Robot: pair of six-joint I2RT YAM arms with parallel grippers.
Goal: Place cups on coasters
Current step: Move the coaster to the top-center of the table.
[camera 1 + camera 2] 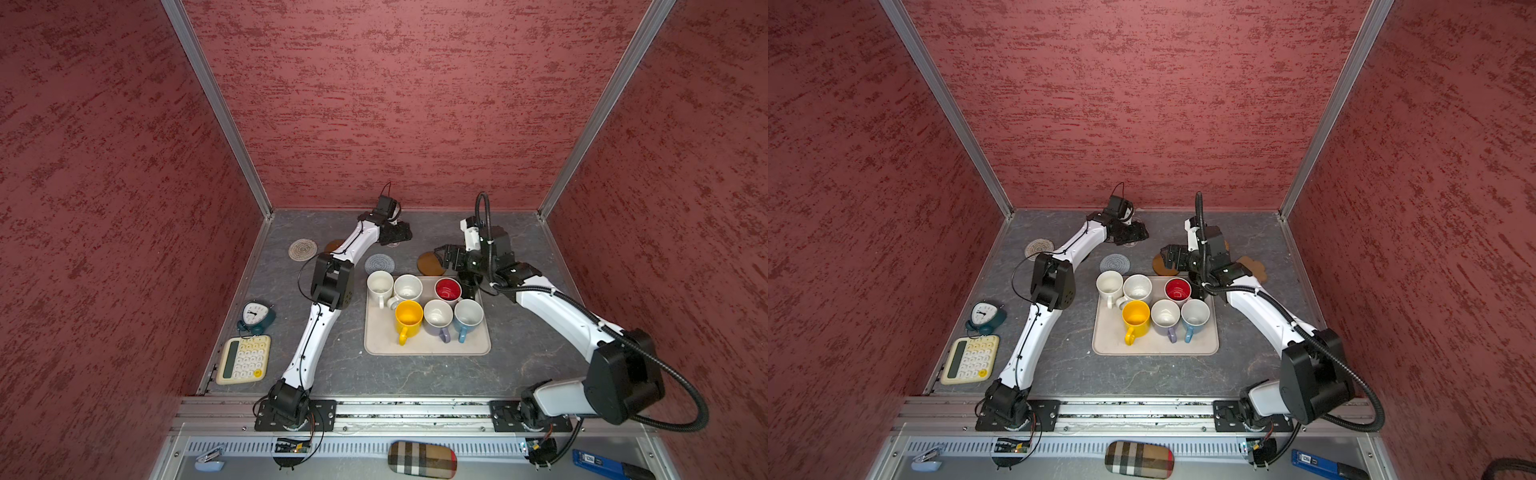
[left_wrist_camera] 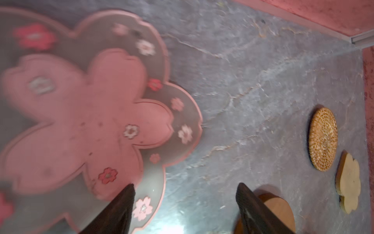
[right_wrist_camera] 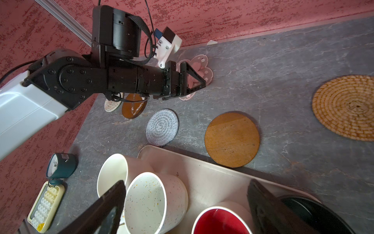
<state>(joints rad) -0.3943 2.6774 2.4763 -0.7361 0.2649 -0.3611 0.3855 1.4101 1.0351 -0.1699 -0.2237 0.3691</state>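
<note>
the left gripper [image 2: 185,185] hangs low over the pink flower coaster [image 2: 81,121] near the back wall, its jaws spread and holding nothing. the right gripper [image 3: 186,182] hovers wide open and empty above the far edge of the tray [image 1: 428,347], where the cups [image 1: 409,318] stand together.

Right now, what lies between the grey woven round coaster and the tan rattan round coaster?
A brown disc coaster lies flat between the grey woven round coaster and the tan rattan round coaster, touching neither; the right wrist view shows it.
</note>
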